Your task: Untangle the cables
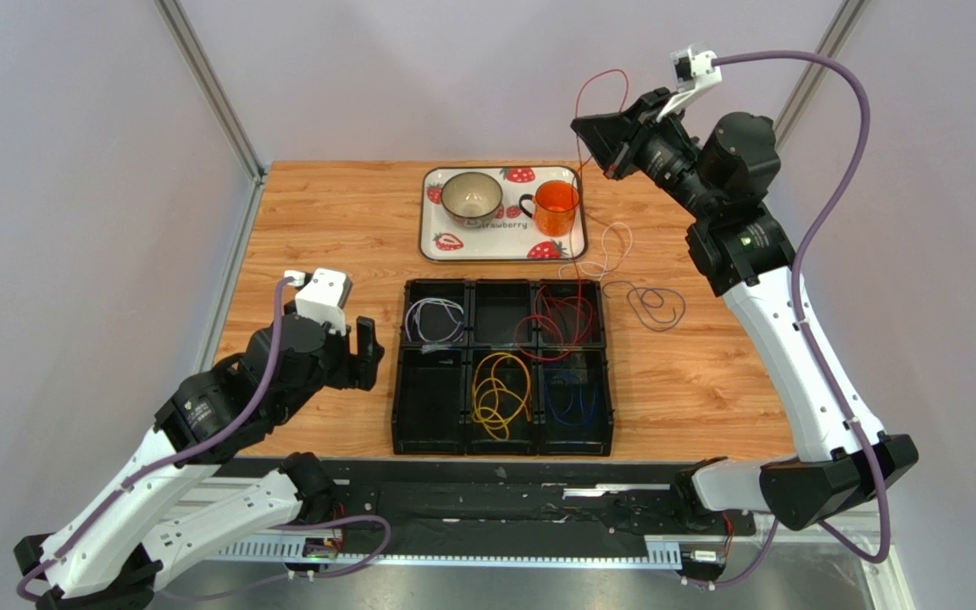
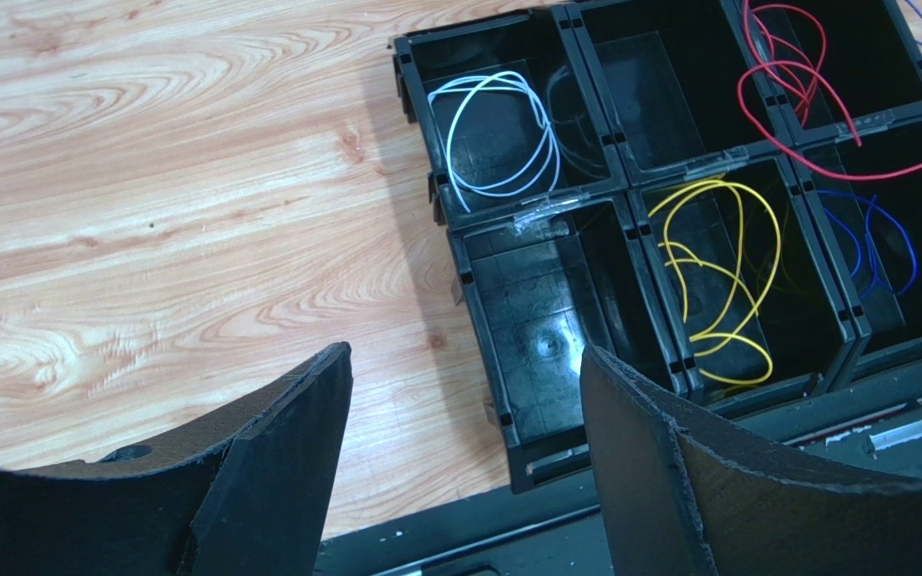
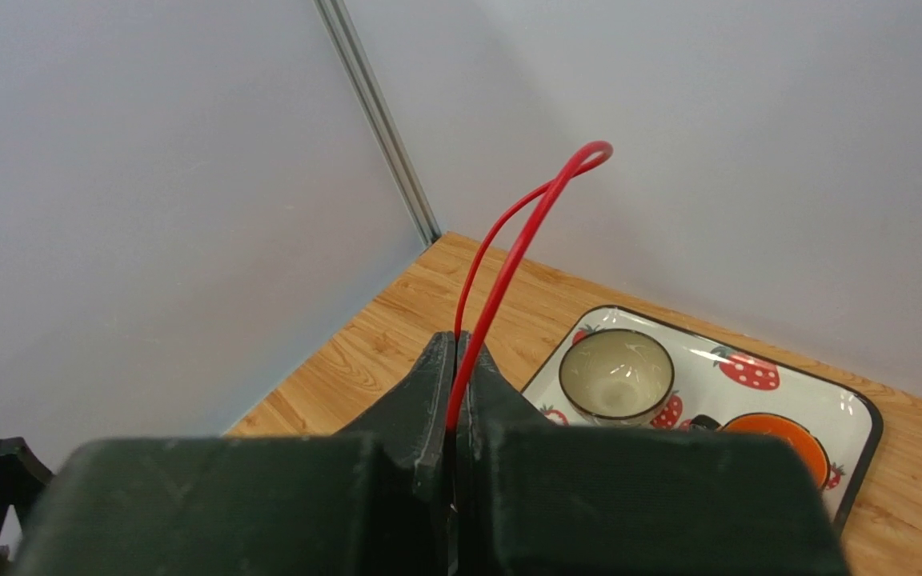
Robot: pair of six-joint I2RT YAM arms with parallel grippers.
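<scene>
My right gripper [image 1: 586, 132] [image 3: 455, 348] is raised high above the table's back right, shut on the red cable [image 3: 514, 252]. The cable loops up past the jaws and hangs down [image 1: 579, 191] into the black divided bin [image 1: 398, 381], where more of it [image 1: 561, 320] [image 2: 791, 84] lies in the far right compartment. A white cable [image 1: 435, 318] [image 2: 496, 132], a yellow cable [image 1: 501, 394] [image 2: 718, 264] and a blue cable [image 1: 577, 400] [image 2: 875, 234] lie in separate compartments. Thin pale and dark cables [image 1: 627, 273] lie loose on the table right of the bin. My left gripper [image 1: 367, 353] [image 2: 466, 396] is open and empty, just left of the bin.
A strawberry-print tray [image 1: 436, 235] [image 3: 857, 414] at the back holds a bowl [image 1: 472, 196] [image 3: 616, 375] and an orange cup [image 1: 557, 206] [image 3: 779, 438]. Grey walls enclose the table. A black rail [image 1: 506, 502] runs along the near edge.
</scene>
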